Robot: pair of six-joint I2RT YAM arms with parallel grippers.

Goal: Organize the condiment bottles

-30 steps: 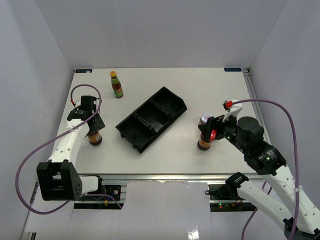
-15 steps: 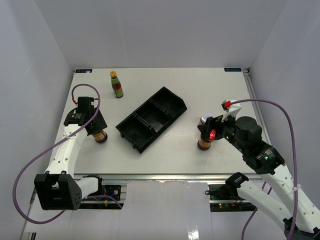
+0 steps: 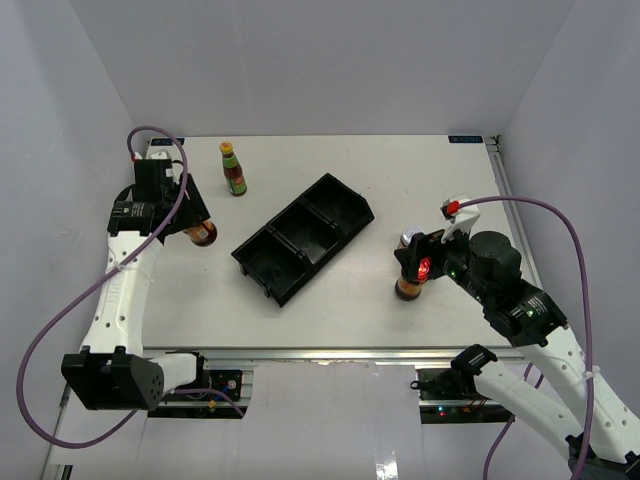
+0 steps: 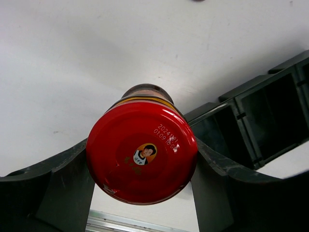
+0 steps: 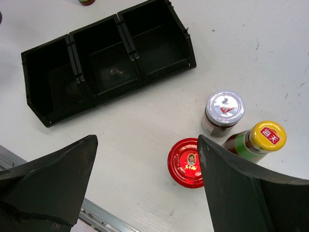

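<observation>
One red-lidded jar (image 4: 141,152), lid facing the camera, fills left wrist view.

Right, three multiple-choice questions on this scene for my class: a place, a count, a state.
1. Where is the white-lidded jar? A in the tray; B on the table beside a yellow-capped bottle; C in the left fingers.
2. How many compartments has the tray? A two; B five; C three.
3. The left fingers are: A shut on a red-lidded jar; B open; C shut on a spoon.
Answers: B, it stands by the bottle; C, three sit in a row; A, both fingers press its sides.
</observation>
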